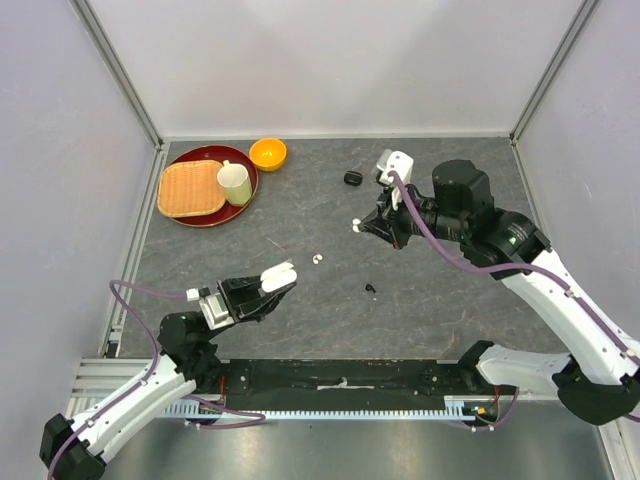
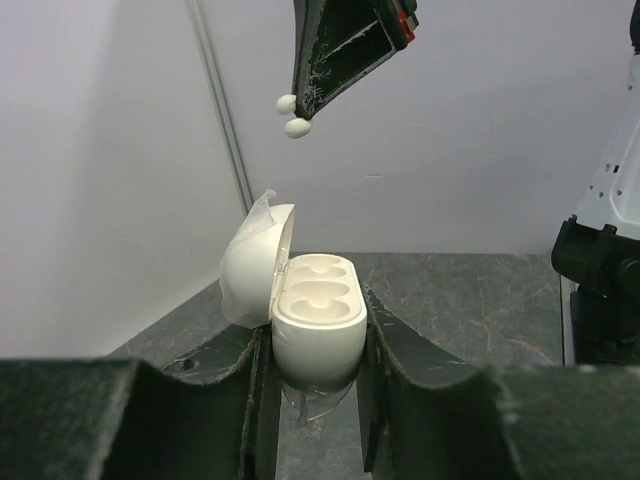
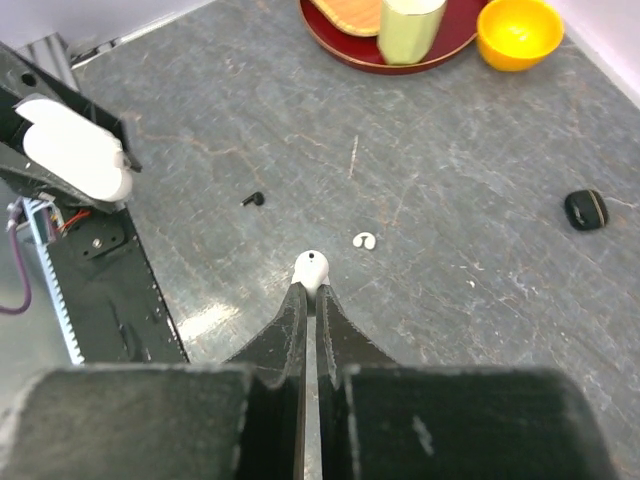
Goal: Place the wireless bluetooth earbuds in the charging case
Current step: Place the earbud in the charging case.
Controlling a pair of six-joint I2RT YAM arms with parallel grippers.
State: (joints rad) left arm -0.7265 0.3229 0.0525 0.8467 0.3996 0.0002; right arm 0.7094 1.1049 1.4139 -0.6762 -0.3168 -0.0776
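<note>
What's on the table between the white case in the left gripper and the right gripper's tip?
One loose white earbud, seen in the top view; a black earbud lies just off that line, nearer the arm bases.

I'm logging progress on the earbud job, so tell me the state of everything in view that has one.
White charging case: lid open, both wells empty, clamped in left gripper.
Held white earbud: pinched in right gripper tips.
Other white earbud: loose on the table.
Black earbud: loose on the table.
Black case: closed, on the table.
Cup: upright.
Orange bowl: empty.
</note>
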